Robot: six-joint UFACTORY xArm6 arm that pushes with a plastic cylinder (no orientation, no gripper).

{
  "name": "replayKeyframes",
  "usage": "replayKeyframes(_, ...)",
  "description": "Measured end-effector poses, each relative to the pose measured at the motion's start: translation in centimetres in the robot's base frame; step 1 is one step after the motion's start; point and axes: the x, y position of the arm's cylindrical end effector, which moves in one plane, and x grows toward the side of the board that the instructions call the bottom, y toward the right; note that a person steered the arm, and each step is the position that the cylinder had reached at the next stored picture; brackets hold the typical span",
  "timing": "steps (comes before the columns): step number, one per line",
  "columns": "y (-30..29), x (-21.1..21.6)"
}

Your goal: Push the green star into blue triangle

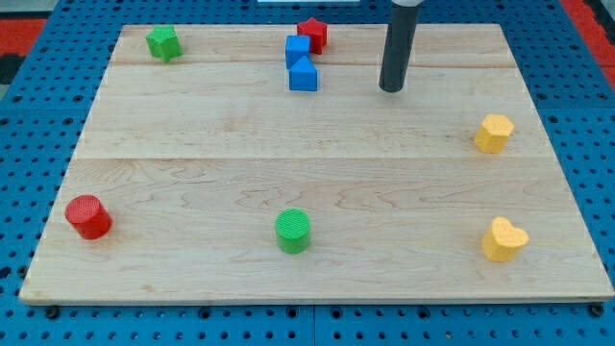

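Note:
The green star (pixel 164 42) sits at the top left corner of the wooden board (pixel 317 173). The blue triangle (pixel 303 75) lies near the top middle, touching a blue cube (pixel 297 49) just above it. My tip (pixel 391 88) rests on the board to the right of the blue triangle, about a block's width or more away, and far to the right of the green star.
A red star (pixel 312 34) touches the blue cube at the top. A red cylinder (pixel 88 216) is at the lower left, a green cylinder (pixel 293 231) at the bottom middle. Two yellow blocks are at the right (pixel 494 133) and lower right (pixel 504 239).

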Motion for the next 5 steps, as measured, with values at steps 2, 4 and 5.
replayKeyframes(2,-10.8,0.7)
replayKeyframes(4,-9.1,-3.4)
replayKeyframes(5,-11.9,2.1)
